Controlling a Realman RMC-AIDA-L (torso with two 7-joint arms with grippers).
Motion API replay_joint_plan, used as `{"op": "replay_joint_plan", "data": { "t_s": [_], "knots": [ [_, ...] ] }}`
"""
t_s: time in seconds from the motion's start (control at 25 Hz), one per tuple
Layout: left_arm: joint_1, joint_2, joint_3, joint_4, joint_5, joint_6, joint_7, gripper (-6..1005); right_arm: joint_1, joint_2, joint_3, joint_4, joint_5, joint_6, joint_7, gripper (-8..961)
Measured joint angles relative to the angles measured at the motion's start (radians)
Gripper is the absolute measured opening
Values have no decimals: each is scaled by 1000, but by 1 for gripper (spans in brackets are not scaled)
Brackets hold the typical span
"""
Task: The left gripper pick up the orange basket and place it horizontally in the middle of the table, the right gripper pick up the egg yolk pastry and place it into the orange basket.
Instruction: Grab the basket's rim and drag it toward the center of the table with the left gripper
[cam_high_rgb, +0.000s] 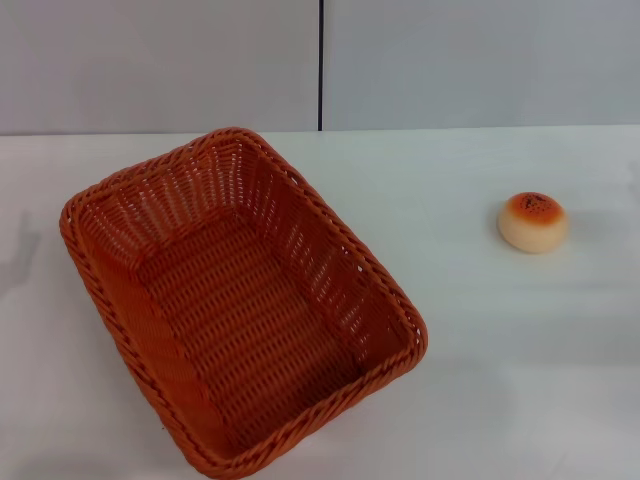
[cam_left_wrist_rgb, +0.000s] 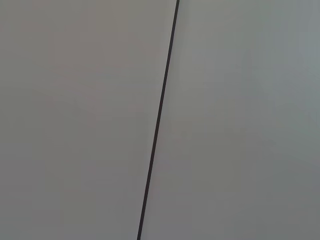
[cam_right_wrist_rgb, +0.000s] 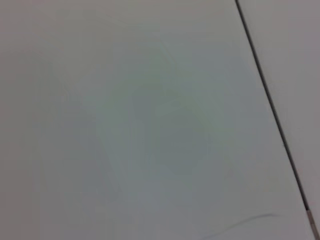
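Head view: orange basket (cam_high_rgb: 240, 300) sits on the table (cam_high_rgb: 500, 380), toward the left side and reaching the near edge. It lies skewed, long axis running from the far-left region to the near-centre, mouth up, nothing inside. Egg yolk pastry (cam_high_rgb: 533, 222) stands alone on the right half, nearer the far edge than the near one, well apart from the basket.

Neither the left gripper nor the right gripper appears in any view; both wrist cameras show only a pale panelled surface with a dark seam (cam_left_wrist_rgb: 159, 120). Finger opening of either: cannot tell. Nothing is visibly held.

Handling, judged:
- Basket: woven, openwork walls, likely light and fairly stiff with slight give. The braided rim looks like the best purchase, one finger inside and one outside the wall. The left long side or the far-left corner is closest to the left arm. A grip off-centre may let it tilt when lifted.
- Pastry: small, round, glossy top, probably soft and easily dented. Pinch low across the pale sides, with light closure.

Task stage: not started; basket needs turning square and shifting toward the table centre.
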Motion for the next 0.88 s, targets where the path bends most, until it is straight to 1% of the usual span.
{"op": "replay_joint_plan", "data": {
  "t_s": [0.64,0.68,0.8,0.84,0.88],
  "knots": [
    [26,1,15,-1,7,7,-28,800,14,-1,1,0,2,-4,0,602],
    [25,2,23,2,7,7,-37,800,13,-1,1,0,2,-4,0,602],
    [14,8,103,75,8,7,-150,799,11,-1,1,0,2,-4,0,602],
    [14,8,103,75,8,7,-150,799,11,-1,1,0,2,-4,0,602],
    [4,9,152,152,8,8,-236,799,7,-1,1,0,2,-2,0,602]
  ]
}}
